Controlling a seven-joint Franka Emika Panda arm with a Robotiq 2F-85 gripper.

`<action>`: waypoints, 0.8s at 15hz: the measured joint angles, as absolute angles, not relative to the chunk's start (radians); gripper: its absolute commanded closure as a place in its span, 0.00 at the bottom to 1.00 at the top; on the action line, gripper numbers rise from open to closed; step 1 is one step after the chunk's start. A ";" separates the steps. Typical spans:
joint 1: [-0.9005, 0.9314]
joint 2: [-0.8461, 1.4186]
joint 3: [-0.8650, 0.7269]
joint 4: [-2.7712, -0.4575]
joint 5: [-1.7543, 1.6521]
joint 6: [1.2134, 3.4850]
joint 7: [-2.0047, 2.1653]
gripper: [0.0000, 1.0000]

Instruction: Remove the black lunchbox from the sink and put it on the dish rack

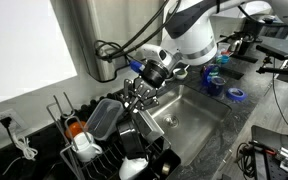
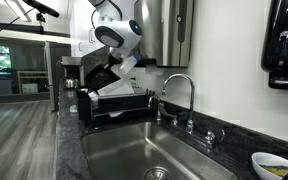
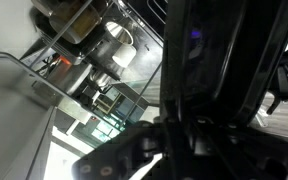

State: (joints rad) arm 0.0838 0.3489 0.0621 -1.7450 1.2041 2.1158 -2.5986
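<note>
The sink [image 2: 134, 152] shows bare steel in both exterior views, so the black lunchbox [image 1: 129, 130] is out of it. It hangs over the dish rack [image 2: 114, 108], which in an exterior view lies at roughly 8 o'clock from the basin, and it sits at 6 o'clock directly beneath the pincer [image 1: 135, 100]. The pincer looks clamped on the tub's rim. The wrist view agrees, with a glossy black wall filling its 3 o'clock side, though the fingertips themselves are hidden. The step in hand, as I judge it, is the set-down. The rack is crowded: a clear grey-rimmed container [image 1: 104, 115] leans at 9 o'clock of the lunchbox and a white cup [image 1: 134, 168] sits at 8 o'clock, so the free slot looks narrow. Lower slowly and straight, keeping the tub off both neighbours. Let its lower edge settle between the prongs, and release only once the weight rests on the wires. The glossy plastic may slide if it is tilted or dropped early.
</note>
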 measured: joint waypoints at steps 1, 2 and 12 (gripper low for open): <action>0.084 0.349 0.062 -1.745 1.204 2.116 -2.599 0.53; 0.084 0.350 0.062 -1.745 1.204 2.116 -2.599 0.46; 0.080 0.345 0.062 -1.747 1.204 2.114 -2.598 0.00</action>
